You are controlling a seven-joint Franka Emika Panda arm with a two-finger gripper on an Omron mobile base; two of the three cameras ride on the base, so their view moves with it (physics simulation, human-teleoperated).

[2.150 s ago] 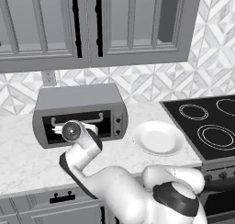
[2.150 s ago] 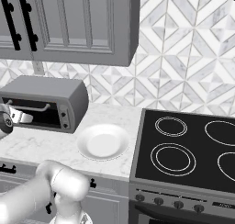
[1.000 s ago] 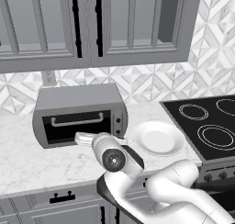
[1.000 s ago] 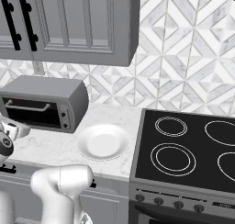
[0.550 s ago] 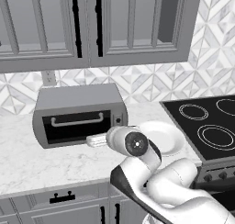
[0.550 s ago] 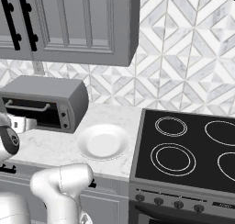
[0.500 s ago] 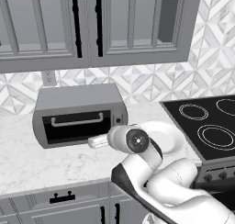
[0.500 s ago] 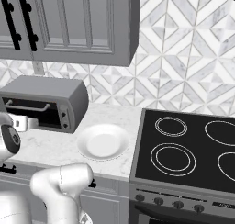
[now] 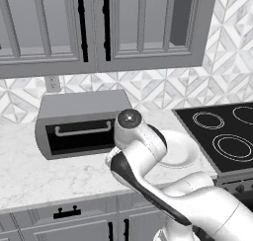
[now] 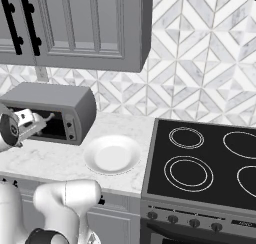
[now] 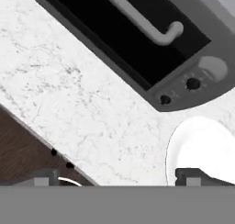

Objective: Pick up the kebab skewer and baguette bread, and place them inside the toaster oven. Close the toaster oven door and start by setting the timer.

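Right now your arm's bulky white elbow stands between the left base camera and the toaster oven, covering the oven's right end and control panel, and also the left part of the white plate at about 3 o'clock from the oven. Further toward 3 o'clock you have the black stovetop with its ring burners. Grey wall cabinets with black handles hang above, at 12 o'clock.

From the right base camera you see what that elbow hides: the control panel's knobs and the gripper reaching in from 9 o'clock, just in front of the oven's face. The plate lies whole there, bare and white.

The hand camera looks down on the marble counter, with the toaster oven door at 12 o'clock and the plate's rim at 4 o'clock.

The oven is a boxy grey shell; its dark-glass door with the grey bar handle stands flush with the front, closed.

The fingertips sit wide apart at the bottom of the hand view, holding nothing.
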